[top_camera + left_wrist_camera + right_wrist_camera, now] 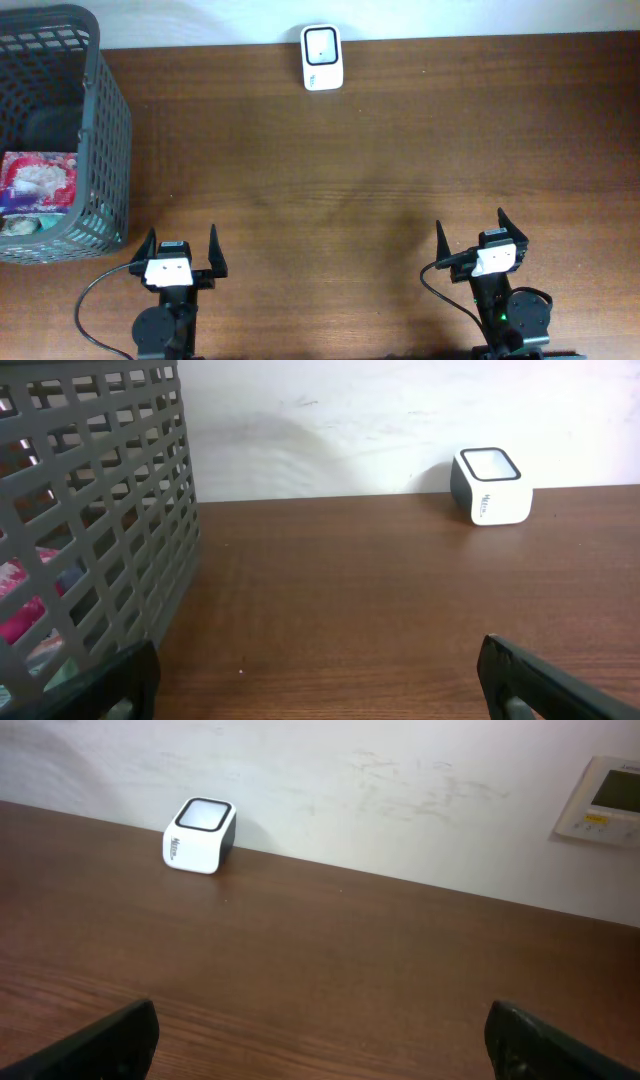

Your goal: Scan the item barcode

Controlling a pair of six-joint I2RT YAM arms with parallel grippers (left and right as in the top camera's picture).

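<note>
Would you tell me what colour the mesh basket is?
The basket is dark grey; clearest from the left wrist.

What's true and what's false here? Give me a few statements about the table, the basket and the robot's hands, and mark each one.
1. The white scanner stands at the far edge of the table. True.
2. The grey basket holds a pink packet. True.
3. The left hand grips that packet. False: it is open and empty, like the right hand.
4. The scanner stands inside the basket. False: it stands apart from it, on the bare wood.
</note>
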